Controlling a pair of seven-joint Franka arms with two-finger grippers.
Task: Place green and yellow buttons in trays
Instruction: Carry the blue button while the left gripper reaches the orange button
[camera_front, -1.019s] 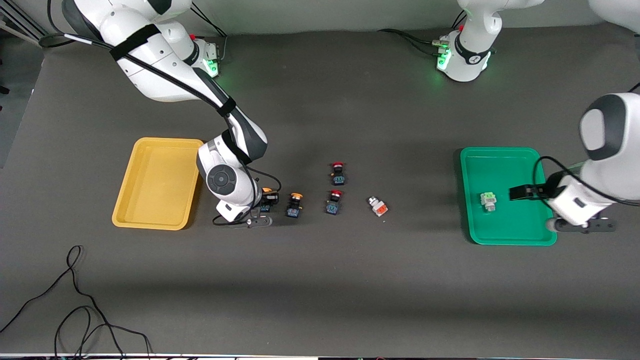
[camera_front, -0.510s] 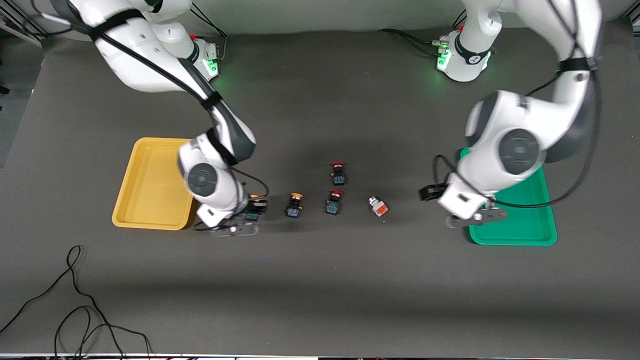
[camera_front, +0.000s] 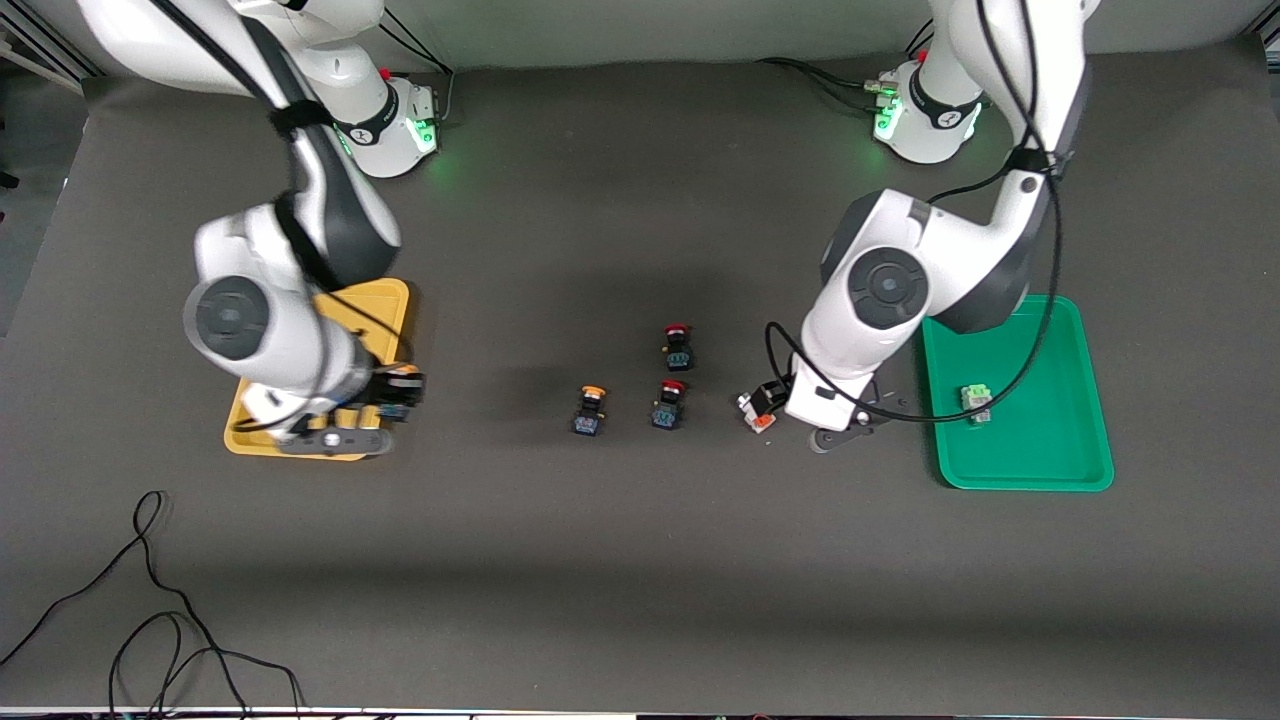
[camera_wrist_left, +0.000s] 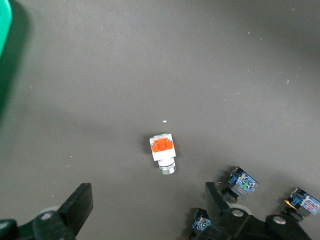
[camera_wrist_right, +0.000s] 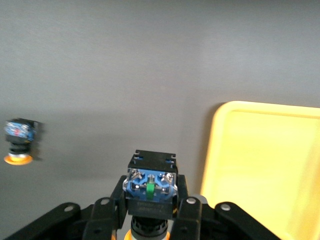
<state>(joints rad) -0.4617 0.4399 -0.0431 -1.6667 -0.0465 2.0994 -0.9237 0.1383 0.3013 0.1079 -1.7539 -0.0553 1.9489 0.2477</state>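
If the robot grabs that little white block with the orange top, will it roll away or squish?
The white block looks like hard plastic, so it probably won't squish. It lies on its side with a round end, so a nudge might roll it a bit. It seems small and likely light, sitting between the open left end effector fingers.

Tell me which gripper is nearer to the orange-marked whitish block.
Left. The left gripper is open right over the orange-marked block; the right gripper, shut on a yellow-capped button, is at the yellow tray.
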